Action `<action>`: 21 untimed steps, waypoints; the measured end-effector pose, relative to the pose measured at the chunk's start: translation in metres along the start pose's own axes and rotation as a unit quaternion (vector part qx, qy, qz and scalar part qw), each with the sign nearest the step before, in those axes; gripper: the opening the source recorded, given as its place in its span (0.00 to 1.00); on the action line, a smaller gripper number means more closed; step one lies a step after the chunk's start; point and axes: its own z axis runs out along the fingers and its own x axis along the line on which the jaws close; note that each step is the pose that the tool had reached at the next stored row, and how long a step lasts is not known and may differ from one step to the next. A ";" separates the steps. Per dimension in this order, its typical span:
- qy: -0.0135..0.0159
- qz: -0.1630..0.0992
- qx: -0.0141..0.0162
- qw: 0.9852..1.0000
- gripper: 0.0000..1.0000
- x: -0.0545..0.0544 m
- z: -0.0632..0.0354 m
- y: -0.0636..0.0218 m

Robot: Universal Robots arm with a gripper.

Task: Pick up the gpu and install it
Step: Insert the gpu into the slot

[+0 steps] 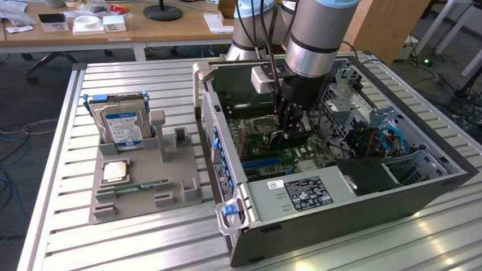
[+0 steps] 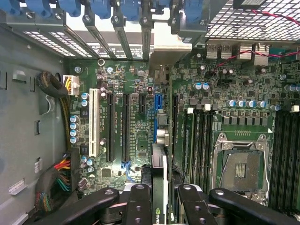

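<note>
The gpu [image 2: 159,187] hangs edge-on between my black fingers [image 2: 139,206], and its silver end bracket [image 2: 171,47] reaches toward the case's rear slot openings. My gripper [image 2: 161,206] is shut on the gpu. In the exterior view the gripper [image 1: 290,127] is lowered inside the open computer case [image 1: 421,186], holding the dark gpu [image 1: 292,137] just above the green motherboard [image 1: 260,152]. In the wrist view the card lines up over the motherboard's [image 2: 122,84] expansion slots, beside a blue slot [image 2: 157,110]. Whether it touches a slot I cannot tell.
A grey fixture tray [image 1: 180,169] at the exterior view's left holds a silver hard drive [image 1: 124,127], a CPU [image 1: 117,171] and a memory stick [image 1: 139,186]. Inside the case are the power supply [image 1: 297,192], cables [image 1: 376,141] and the CPU socket [image 2: 240,164]. Blue slot latches [image 2: 93,7] line the case rear.
</note>
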 end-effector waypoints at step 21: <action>0.000 0.000 0.000 1.000 0.26 0.000 0.0028 0.0014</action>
